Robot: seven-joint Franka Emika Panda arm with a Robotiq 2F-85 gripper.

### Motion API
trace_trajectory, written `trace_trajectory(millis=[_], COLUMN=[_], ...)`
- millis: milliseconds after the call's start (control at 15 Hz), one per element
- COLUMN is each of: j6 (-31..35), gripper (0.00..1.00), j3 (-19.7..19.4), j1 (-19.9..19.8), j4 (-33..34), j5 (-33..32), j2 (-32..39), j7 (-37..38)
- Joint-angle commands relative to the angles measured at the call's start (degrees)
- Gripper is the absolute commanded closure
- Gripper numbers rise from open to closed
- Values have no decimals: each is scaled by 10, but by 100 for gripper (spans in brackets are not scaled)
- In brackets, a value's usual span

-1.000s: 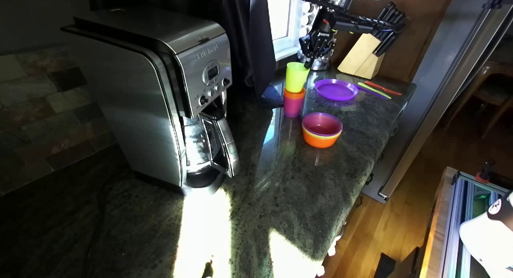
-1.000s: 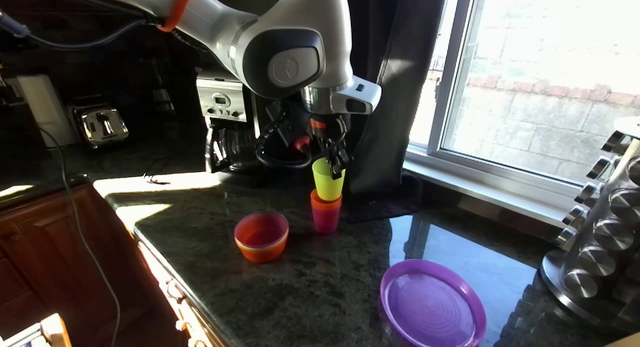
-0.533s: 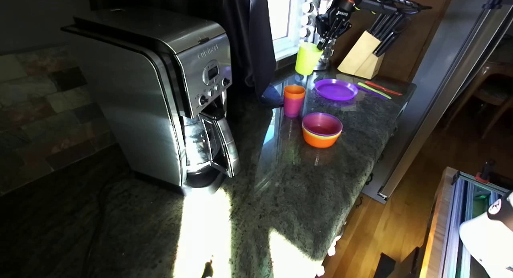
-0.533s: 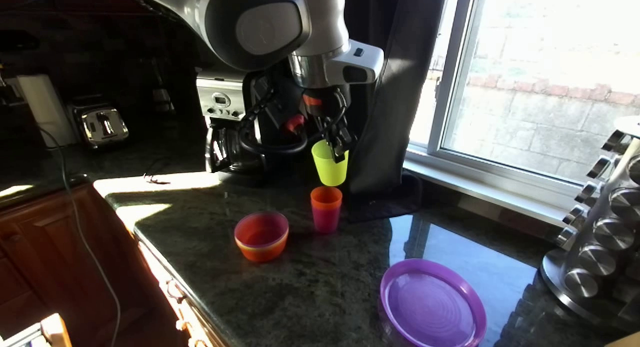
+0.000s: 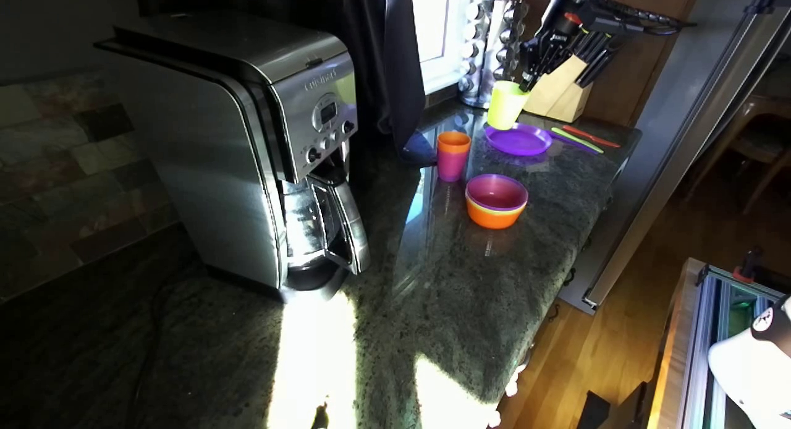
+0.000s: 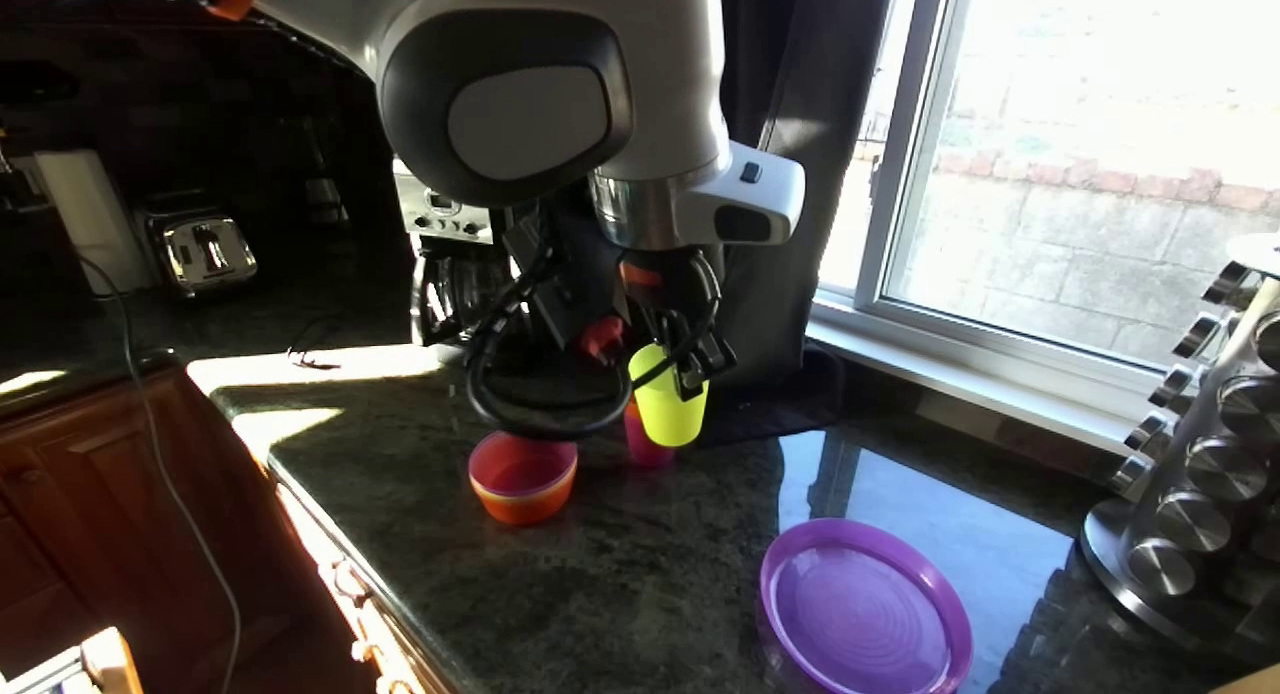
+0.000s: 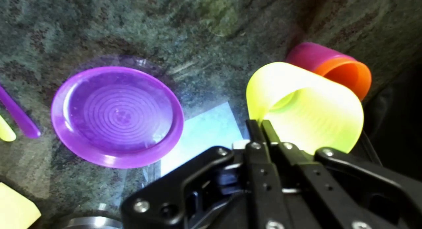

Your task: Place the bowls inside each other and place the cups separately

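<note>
My gripper point(image 7: 262, 123) is shut on the rim of the lime green cup point(image 7: 316, 107), with one finger inside it. The cup hangs tilted above the counter; both show in the exterior views, cup point(image 5: 507, 104) point(image 6: 668, 399) and gripper point(image 5: 526, 86) point(image 6: 692, 382). The orange cup point(image 5: 454, 140) sits inside a magenta cup point(image 5: 453, 166) on the counter; they are partly behind the lime cup in the wrist view point(image 7: 357, 77). The bowls stand nested: purple point(image 5: 496, 191) innermost, a lime green rim below it, orange point(image 5: 494, 219) outermost, also in an exterior view point(image 6: 525, 509).
A purple plate point(image 5: 518, 138) point(image 7: 115, 159) lies near the held cup. Cutlery point(image 5: 578, 138), a knife block point(image 5: 556, 92) and a spice rack point(image 5: 473, 64) point(image 6: 1190, 514) stand at that end. A coffee maker point(image 5: 241, 138) stands by the wall; a dark curtain point(image 5: 395, 64) hangs beside the window.
My gripper has lifted the lime green cup up off the orange cup, moved it sideways towards the purple plate and lowered it somewhat. The bowls and the orange and magenta cups have not moved.
</note>
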Motion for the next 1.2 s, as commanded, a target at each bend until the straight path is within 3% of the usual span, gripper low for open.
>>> trace_trajectory(millis=[0,400,933,1000,1067,1133], j6=[12,34,20,20,19,25], gripper=[99,99,99,95,79,70], j3=[-16,-20,-13,-12,-12,-11], j1=[-5,-10,-23,-24,-25,-26], j4=[-6,13,39,40,42,42], j5=[19,23,12,13,12,11], j2=[24,92,155,159,162,165], j7=[-40,-97,-90,-89,-89,-84])
